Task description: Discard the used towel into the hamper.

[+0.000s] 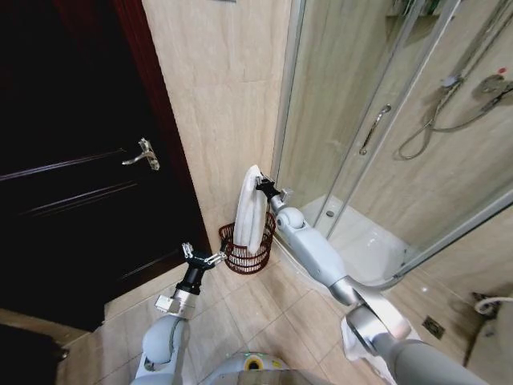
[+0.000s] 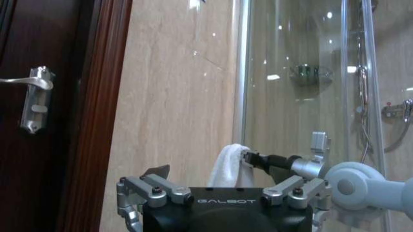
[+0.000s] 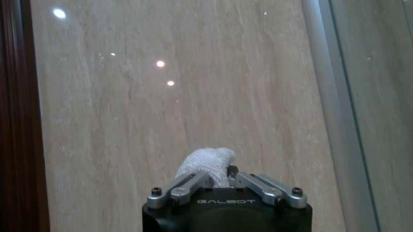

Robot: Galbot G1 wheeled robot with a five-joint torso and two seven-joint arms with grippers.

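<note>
Here, towel [image 1: 251,210] hanging over hamper [image 1: 243,255] rim, right gripper [image 1: 261,186] clamped

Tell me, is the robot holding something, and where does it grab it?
Yes. The right gripper pinches the white towel by its top end, so it hangs over the hamper. The left gripper is open, holding nothing.

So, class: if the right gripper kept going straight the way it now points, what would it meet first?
Probably the beige tiled wall: the right gripper, shut on the towel, faces it squarely, though depth is unclear.
</note>
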